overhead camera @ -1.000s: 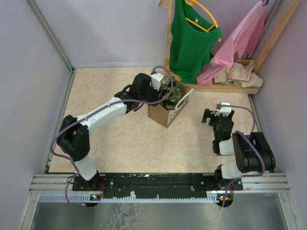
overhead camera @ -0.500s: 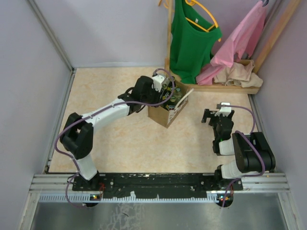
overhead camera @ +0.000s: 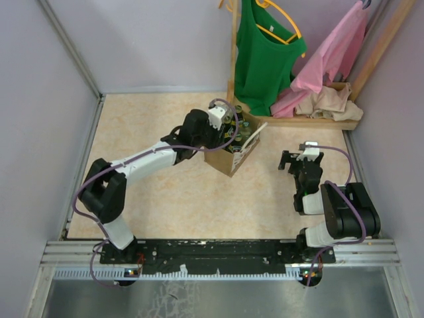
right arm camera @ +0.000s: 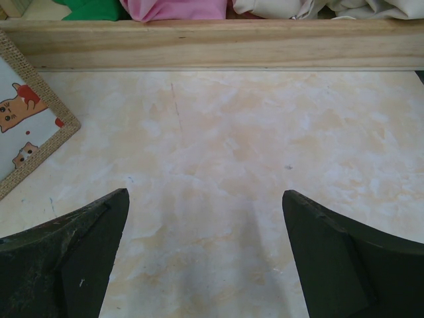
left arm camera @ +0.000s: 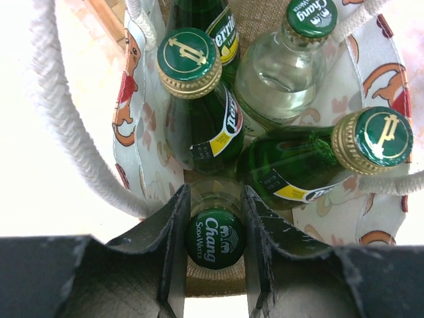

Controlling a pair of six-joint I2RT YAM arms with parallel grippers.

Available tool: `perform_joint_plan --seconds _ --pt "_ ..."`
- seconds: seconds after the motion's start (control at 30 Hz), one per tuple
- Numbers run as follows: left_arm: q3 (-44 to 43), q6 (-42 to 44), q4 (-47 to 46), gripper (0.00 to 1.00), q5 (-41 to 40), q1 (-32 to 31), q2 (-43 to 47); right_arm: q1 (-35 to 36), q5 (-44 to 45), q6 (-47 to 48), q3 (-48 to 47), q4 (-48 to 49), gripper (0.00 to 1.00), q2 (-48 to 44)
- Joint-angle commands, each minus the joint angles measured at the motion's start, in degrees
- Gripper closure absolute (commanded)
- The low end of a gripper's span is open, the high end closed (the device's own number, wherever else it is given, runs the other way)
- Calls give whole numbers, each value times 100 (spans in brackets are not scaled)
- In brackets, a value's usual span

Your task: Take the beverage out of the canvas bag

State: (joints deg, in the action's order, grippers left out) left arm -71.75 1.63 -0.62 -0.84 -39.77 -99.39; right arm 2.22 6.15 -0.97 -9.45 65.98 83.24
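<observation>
The left fingers (left arm camera: 171, 255) reach down into the open mouth of the canvas bag (left arm camera: 136, 139). They close in on the Chang soda-water bottle (left arm camera: 215, 240), one finger pressed against each side of its green cap. This bottle stands upright at the near end of the bag, directly between the fingertips.

Just beyond the fingertips stands a green bottle with a gold-edged cap (left arm camera: 189, 59), and past that a second green bottle with a yellow label (left arm camera: 215, 23). Beyond and to the right of the fingers is a clear glass bottle (left arm camera: 278, 76). Further right, a tilted green bottle (left arm camera: 311, 165) leans with its cap against the bag's printed rim. A white rope handle (left arm camera: 63, 126) curves down to the left of the fingers.

The right fingers (right arm camera: 66, 258) are spread wide and hold nothing, hovering over bare table (right arm camera: 218, 146). A corner of the bag shows ahead and to their left, well apart. A wooden rack base (right arm camera: 212, 43) runs across straight ahead of them. From above, the bag stands on the table in front of that rack, below a hanging green shirt (overhead camera: 265, 53).
</observation>
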Motion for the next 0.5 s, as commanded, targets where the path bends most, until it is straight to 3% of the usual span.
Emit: perform_joint_plan --seconds 0.0,0.47 --pt "-245 420 -109 100 90 22 524 -3 21 107 -162 276 1 -27" --pt "-1161 485 274 100 746 13 1237 -2 25 111 -162 275 1 -27"
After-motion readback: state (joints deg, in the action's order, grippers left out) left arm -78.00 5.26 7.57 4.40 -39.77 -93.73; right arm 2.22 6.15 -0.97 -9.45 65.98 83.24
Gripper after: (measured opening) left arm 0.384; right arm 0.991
